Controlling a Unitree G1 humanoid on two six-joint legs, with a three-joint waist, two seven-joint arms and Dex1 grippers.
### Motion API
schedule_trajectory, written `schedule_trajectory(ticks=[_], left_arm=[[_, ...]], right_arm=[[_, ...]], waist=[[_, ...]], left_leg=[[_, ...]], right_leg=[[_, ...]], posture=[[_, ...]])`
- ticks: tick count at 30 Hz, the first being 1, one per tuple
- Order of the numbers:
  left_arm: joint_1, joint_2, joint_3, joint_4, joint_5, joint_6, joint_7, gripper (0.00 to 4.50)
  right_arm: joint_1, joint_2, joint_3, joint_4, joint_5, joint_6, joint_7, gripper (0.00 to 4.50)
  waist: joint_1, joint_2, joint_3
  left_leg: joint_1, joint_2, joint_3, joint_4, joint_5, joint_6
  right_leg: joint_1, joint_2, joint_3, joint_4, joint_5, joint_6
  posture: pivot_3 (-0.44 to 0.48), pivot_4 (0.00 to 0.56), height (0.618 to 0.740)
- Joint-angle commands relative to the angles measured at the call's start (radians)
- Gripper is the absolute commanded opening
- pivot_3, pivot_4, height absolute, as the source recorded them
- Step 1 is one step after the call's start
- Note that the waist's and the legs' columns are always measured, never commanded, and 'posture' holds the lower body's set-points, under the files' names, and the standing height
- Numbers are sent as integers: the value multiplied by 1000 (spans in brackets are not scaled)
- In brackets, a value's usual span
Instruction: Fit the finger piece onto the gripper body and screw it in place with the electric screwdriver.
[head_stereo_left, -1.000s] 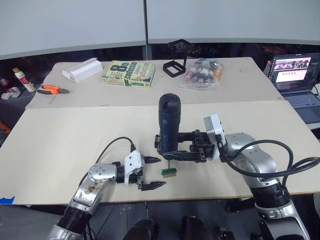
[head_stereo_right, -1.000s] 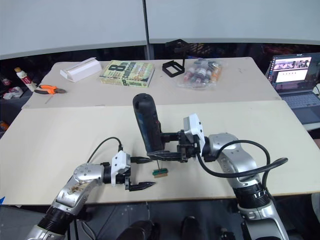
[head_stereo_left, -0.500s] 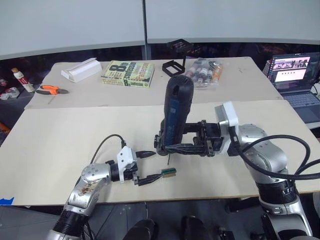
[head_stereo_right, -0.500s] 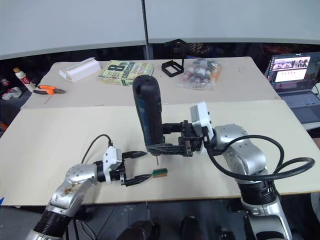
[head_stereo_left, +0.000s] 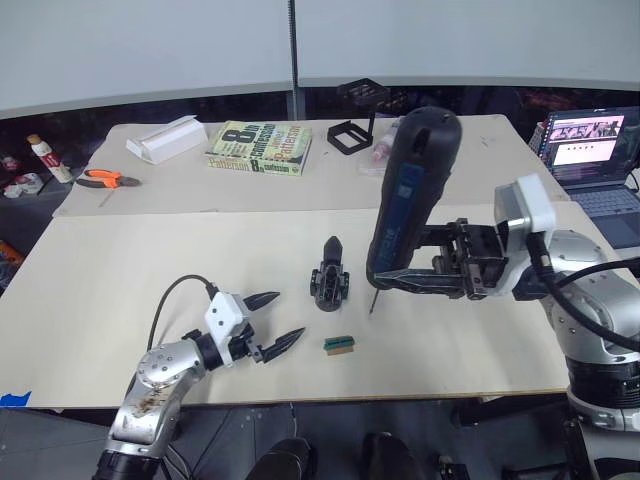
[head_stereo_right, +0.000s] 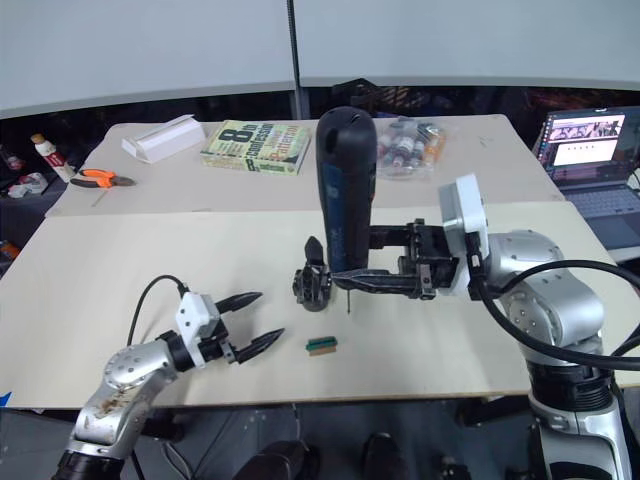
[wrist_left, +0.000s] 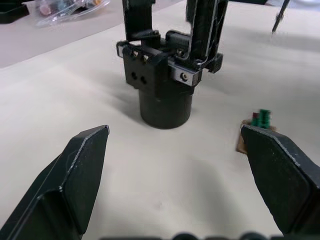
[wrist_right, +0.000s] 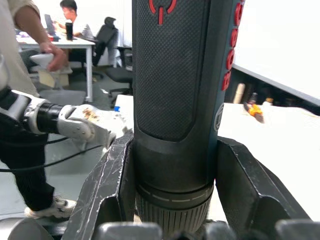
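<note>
Black and chunky, the gripper body stood upright on the pale surface, with the finger piece already sitting on its top and pointing up. Your right claw was clenched around the lower end of the electric screwdriver. You held the tool nearly upright, a little tilted, just to the right of the gripper body. Its thin metal bit hung above the surface and touched nothing. Your left claw was released, its two fingers spread wide and grasping nothing, low over the front part of the surface, to the left of the gripper body. A small green-and-brown block lay flat between the left claw and the screwdriver bit, apart from both. On the far surface lay a book, a white box and orange pliers.
</note>
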Motion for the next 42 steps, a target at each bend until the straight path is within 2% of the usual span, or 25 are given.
schedule_trajectory(ticks=[1, 12, 23, 26, 28, 29, 34, 39, 42], left_arm=[[-82, -48, -53, 70, 58, -16, 46, 4438], [-215, -183, -126, 301, 162, -91, 140, 4438], [-286, -232, -139, 415, 165, -168, 105, 4438], [-291, -233, -136, 423, 163, -174, 98, 3609], [-292, -228, -130, 427, 161, -176, 91, 2526], [-291, -222, -127, 427, 157, -176, 84, 2286], [-295, -185, -112, 429, 104, -194, -24, 2287], [-348, -103, -97, 479, -1, -243, -298, 2287], [-405, -73, -89, 574, 7, -304, -378, 2287]], right_arm=[[-19, -8, -47, -18, 42, -12, 8, 1863], [-11, -9, -53, -51, 50, -5, -20, 1863], [3, -29, -61, -65, 60, -5, -43, 1863], [8, -33, -62, -65, 60, -7, -45, 1863], [10, -35, -64, -65, 61, -8, -47, 1863], [12, -37, -64, -65, 61, -8, -47, 1863], [9, -42, -65, -64, 63, -5, -49, 1863], [14, -62, -77, -63, 74, 5, -38, 1863], [22, -75, -85, -66, 83, 10, -33, 1863]], waist=[[2, 0, 0], [7, 0, 0], [21, 0, 0], [22, 0, 0], [22, 0, 0], [22, 0, 0], [19, 0, 0], [19, 0, 0], [18, 0, 0]], left_leg=[[0, 0, 0, 0, 0, 0], [0, 0, 0, 1, 0, 0], [-1, 0, 0, 3, 0, 0], [-1, 0, 0, 3, 0, 0], [-1, 0, 0, 3, 0, 0], [-1, 0, 0, 3, 0, 0], [-1, 0, 0, 3, 0, 0], [-2, 0, 0, 3, 0, 0], [-3, 0, 0, 3, 0, 0]], right_leg=[[0, 0, 0, 0, 0, 0], [0, -1, 0, 0, 0, 0], [0, -1, 0, 0, 0, 1], [0, -1, 0, 0, 1, 1], [0, -1, 0, 0, 1, 1], [0, -1, 0, 0, 1, 1], [0, 0, 0, 0, 0, 1], [-2, 0, 0, 1, 0, 1], [-2, 0, -1, 0, 1, 1]], posture=[[0, 150, 740], [0, 150, 740], [0, 150, 740], [0, 150, 740], [0, 150, 740], [0, 150, 740], [0, 150, 740], [0, 150, 740], [0, 150, 740]])
